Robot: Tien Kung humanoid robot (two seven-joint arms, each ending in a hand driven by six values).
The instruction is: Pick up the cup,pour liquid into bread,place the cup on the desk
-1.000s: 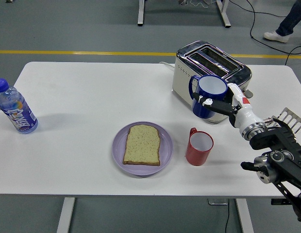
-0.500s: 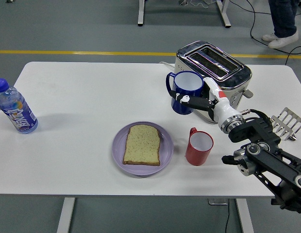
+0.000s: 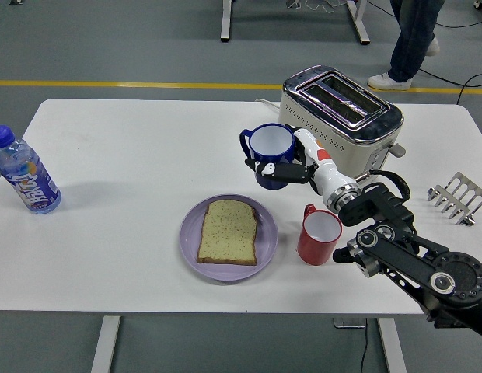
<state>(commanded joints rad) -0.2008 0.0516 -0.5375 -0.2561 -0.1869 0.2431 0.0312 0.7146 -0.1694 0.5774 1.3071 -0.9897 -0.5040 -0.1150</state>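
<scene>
My right hand (image 3: 281,171) is shut on a blue cup (image 3: 270,153), holding it upright in the air, above and to the right of the bread. The cup's white inside faces up and its handle points left. A slice of bread (image 3: 228,231) lies flat on a lilac plate (image 3: 194,247) near the table's front middle. The black right arm (image 3: 412,260) reaches in from the lower right. The left arm is out of view.
A red cup (image 3: 318,235) stands just right of the plate, under my forearm. A silver toaster (image 3: 342,116) sits behind the blue cup. A water bottle (image 3: 25,179) stands at the left edge and a metal rack (image 3: 455,196) at the right. A person's legs (image 3: 408,39) show beyond the table.
My right hand has carried the blue cup leftward from in front of the toaster toward the plate. The person in the background has walked to the left.
</scene>
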